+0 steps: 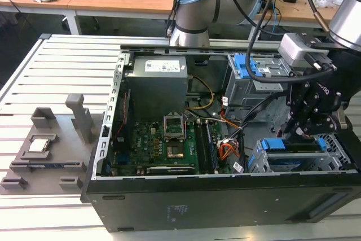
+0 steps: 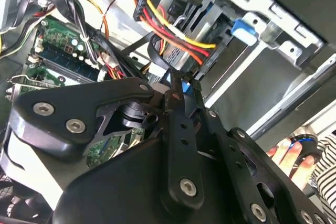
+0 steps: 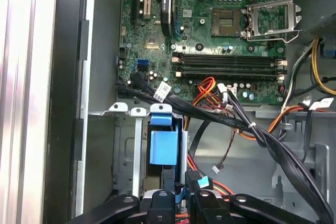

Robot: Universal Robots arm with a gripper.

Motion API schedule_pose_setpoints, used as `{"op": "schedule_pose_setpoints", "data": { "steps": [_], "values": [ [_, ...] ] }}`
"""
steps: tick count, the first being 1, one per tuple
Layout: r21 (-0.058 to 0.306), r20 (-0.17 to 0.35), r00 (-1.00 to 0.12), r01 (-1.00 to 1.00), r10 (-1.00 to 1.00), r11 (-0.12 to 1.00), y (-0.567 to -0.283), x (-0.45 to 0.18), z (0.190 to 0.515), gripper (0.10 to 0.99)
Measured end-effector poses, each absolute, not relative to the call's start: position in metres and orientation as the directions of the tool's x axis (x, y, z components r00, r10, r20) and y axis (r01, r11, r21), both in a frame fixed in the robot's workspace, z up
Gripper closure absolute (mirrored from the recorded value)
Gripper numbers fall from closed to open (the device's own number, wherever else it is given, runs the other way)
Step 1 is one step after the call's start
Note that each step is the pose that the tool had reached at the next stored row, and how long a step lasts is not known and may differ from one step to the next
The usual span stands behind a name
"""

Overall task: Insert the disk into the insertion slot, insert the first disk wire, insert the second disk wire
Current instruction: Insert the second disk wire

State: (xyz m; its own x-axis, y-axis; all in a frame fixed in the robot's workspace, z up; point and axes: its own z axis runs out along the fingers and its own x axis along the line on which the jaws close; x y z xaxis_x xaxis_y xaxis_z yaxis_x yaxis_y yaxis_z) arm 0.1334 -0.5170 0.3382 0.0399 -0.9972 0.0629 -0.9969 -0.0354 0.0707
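Observation:
The disk [image 1: 290,144], in a blue carrier, sits inside the insertion slot [image 1: 333,162], a low grey perforated cage at the front corner of the open computer case on the exterior view's right. My black gripper [image 1: 299,131] hangs right over the disk's outer half. In both wrist views its fingers close on a disk wire's black plug with a blue tab [image 3: 201,182] [image 2: 185,85], next to the blue carrier [image 3: 161,146]. In the first wrist view my gripper [image 3: 184,201] lies beside the cage wall [image 3: 126,145]. The second wrist view has my gripper [image 2: 176,85] under red and yellow power wires [image 2: 173,30].
A taller grey cage with a blue latch [image 1: 251,69] stands behind the gripper. Black and orange cable bundles [image 3: 231,121] cross between motherboard [image 1: 163,139] and cages. The power supply [image 1: 158,83] fills the case's back. A grey fixture [image 1: 48,145] lies on the slatted table. A person's hand [image 2: 289,153] rests outside the case.

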Motion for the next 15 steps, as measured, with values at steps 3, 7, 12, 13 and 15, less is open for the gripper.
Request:
{"op": "schedule_pose_setpoints", "data": {
  "steps": [3,7,12,13,15],
  "values": [
    [0.072,0.063,0.039,-0.997,-0.997,-0.034,-0.5179,0.1351,0.3378,0.882],
    [0.074,0.063,0.039,-0.997,-0.997,-0.034,-0.5203,0.1388,0.3375,0.882],
    [0.074,0.063,0.039,-0.997,-0.997,-0.034,-0.5237,0.1393,0.3374,0.882],
    [0.074,0.062,0.039,-0.997,-0.997,-0.034,-0.5247,0.1393,0.337,0.882],
    [0.074,0.062,0.039,-0.997,-0.997,-0.034,-0.5257,0.1394,0.3373,0.882]
  ]
}}
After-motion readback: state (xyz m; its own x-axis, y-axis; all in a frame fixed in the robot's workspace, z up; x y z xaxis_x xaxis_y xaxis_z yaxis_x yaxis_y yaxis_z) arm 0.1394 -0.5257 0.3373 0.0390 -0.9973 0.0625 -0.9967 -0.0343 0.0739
